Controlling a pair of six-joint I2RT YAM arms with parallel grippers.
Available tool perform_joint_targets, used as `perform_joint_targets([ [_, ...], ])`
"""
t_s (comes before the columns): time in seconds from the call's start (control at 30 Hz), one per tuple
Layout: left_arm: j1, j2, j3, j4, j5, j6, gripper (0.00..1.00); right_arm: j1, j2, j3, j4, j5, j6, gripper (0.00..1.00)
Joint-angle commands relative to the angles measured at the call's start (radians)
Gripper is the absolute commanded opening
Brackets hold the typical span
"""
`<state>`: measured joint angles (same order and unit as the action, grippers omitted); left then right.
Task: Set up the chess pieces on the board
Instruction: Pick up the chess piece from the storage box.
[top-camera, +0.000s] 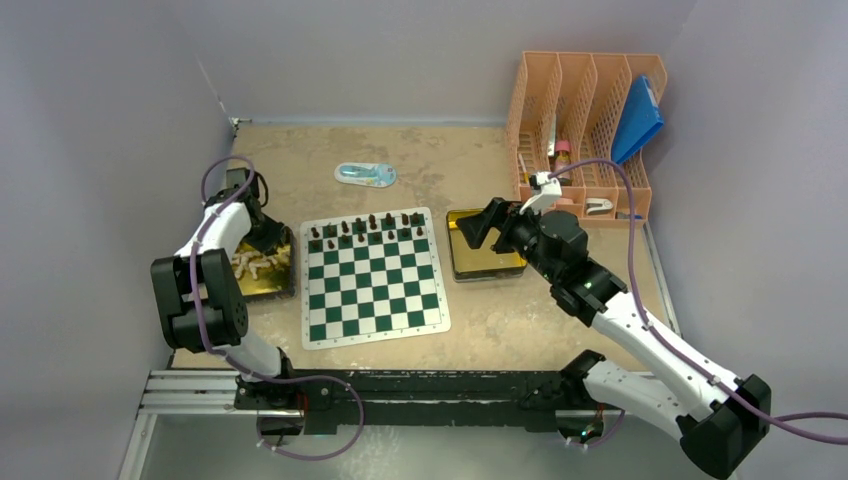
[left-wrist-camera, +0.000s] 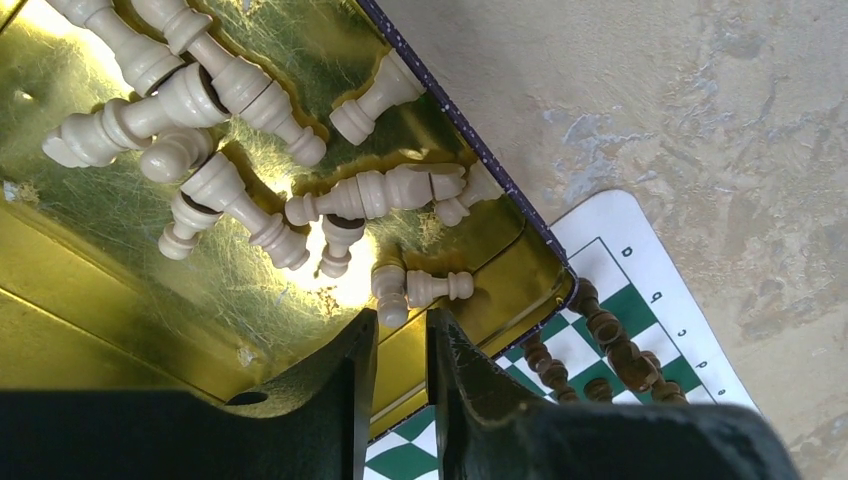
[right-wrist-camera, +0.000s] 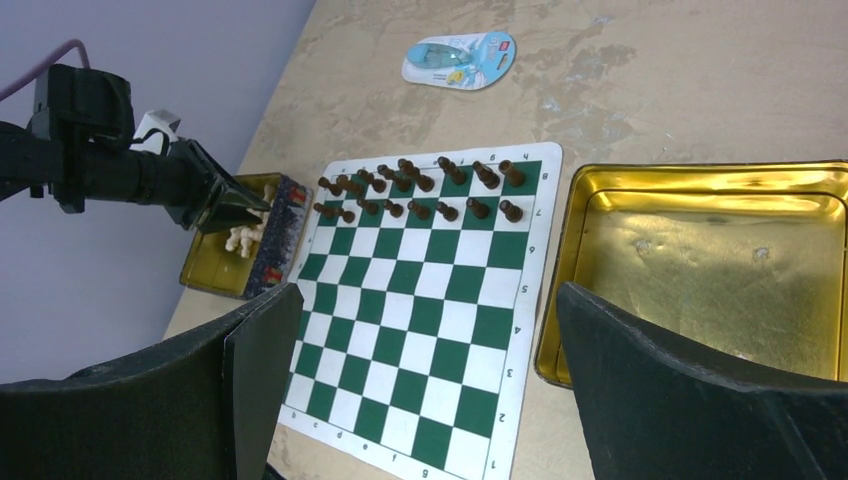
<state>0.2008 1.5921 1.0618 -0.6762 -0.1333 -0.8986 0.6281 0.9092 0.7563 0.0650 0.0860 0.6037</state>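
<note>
Just ahead of the left claw (left-wrist-camera: 400, 335), a cream pawn (left-wrist-camera: 388, 292).

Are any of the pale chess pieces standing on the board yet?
No: only dark pieces stand on the board, while the pale pieces lie in the gold tray.

From where I stand, the near six rows of the board (top-camera: 372, 295) lie bare, so a gripper can come straight down there. The far two rows are packed with dark pieces (top-camera: 370, 228), with little gap between them. In the left tray (top-camera: 268, 293) the cream pieces (left-wrist-camera: 230, 195) lie jumbled and touching, hemmed in by its wall, and the left gripper (left-wrist-camera: 402, 320) hangs low over them. The right tray (right-wrist-camera: 700, 250) is bare inside, under the wide-spread right gripper (right-wrist-camera: 428, 295). An orange rack (top-camera: 580, 130) blocks the far right corner. A blue packet (top-camera: 365, 174) lies beyond the board.
</note>
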Motion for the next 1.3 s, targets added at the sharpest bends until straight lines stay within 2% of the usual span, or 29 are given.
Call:
perform_joint_targets([
  [0.0, 0.003, -0.005, -0.005, 0.005, 0.006, 0.0, 0.25, -0.003, -0.022, -0.005, 0.027, 0.003, 0.01, 0.98],
  [0.23, 0.003, 0.014, -0.006, 0.016, 0.007, 0.011, 0.31, -0.002, -0.031, -0.003, 0.031, 0.01, 0.007, 0.98],
  [0.73, 0.004, 0.049, -0.023, 0.041, 0.025, -0.004, 0.3, -0.002, -0.026, 0.001, 0.012, 0.023, 0.007, 0.98],
  [1.07, 0.003, 0.029, -0.021, 0.023, -0.014, -0.019, 0.17, -0.002, -0.031, 0.008, 0.011, 0.026, 0.005, 0.98],
  [1.27, 0.003, -0.043, -0.009, 0.009, -0.083, -0.018, 0.14, -0.002, -0.036, 0.006, 0.006, 0.007, -0.019, 0.99],
])
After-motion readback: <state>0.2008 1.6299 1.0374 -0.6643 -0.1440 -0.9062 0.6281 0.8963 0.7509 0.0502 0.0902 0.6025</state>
